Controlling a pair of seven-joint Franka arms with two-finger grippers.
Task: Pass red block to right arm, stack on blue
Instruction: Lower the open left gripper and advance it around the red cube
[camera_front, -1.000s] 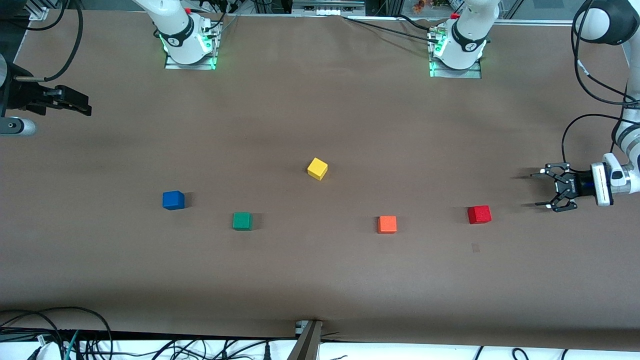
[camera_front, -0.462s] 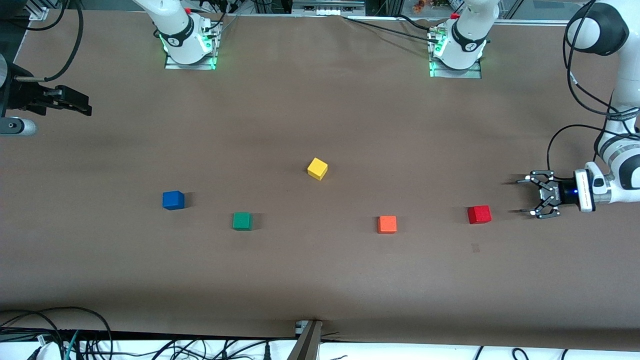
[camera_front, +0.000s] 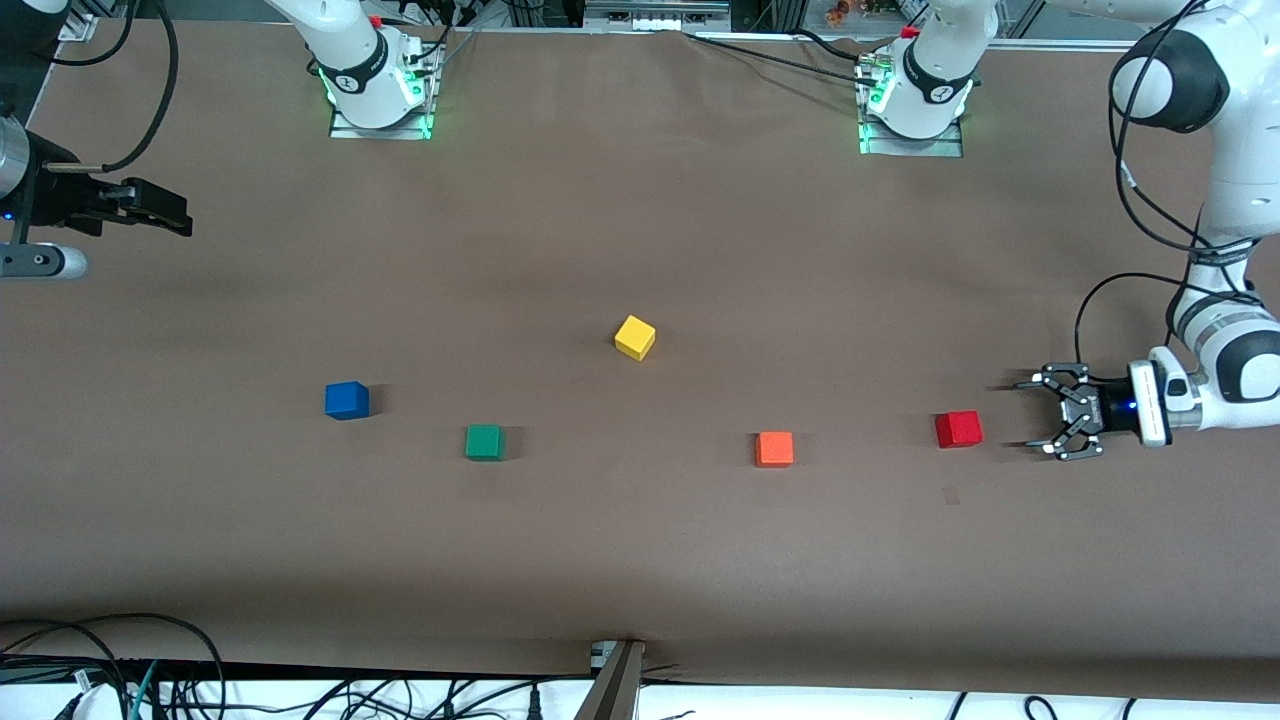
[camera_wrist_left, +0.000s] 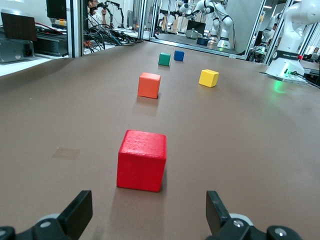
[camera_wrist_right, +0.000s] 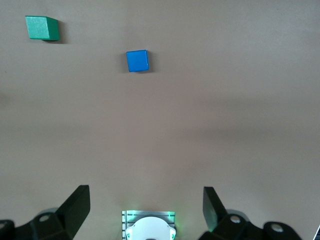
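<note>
The red block (camera_front: 958, 428) sits on the brown table toward the left arm's end; in the left wrist view it (camera_wrist_left: 142, 160) lies just ahead of the gap between my fingers. My left gripper (camera_front: 1050, 412), a spidery black claw, is open and empty, held low and level, a short gap from the block; it also shows in the left wrist view (camera_wrist_left: 148, 220). The blue cube (camera_front: 346, 400) sits toward the right arm's end and shows in the right wrist view (camera_wrist_right: 137, 60). My right gripper (camera_front: 178, 216) is open and empty (camera_wrist_right: 145, 210), over the table's edge at the right arm's end.
An orange cube (camera_front: 774, 448) and a green cube (camera_front: 484, 442) lie in a row between the red and blue cubes. A yellow cube (camera_front: 634, 337) sits mid-table, farther from the front camera. The arm bases (camera_front: 375, 90) stand along the table's back edge.
My left gripper has moved in from the table's end toward the red block and closed part of the gap. My right gripper has shifted only slightly. No cube has moved.
</note>
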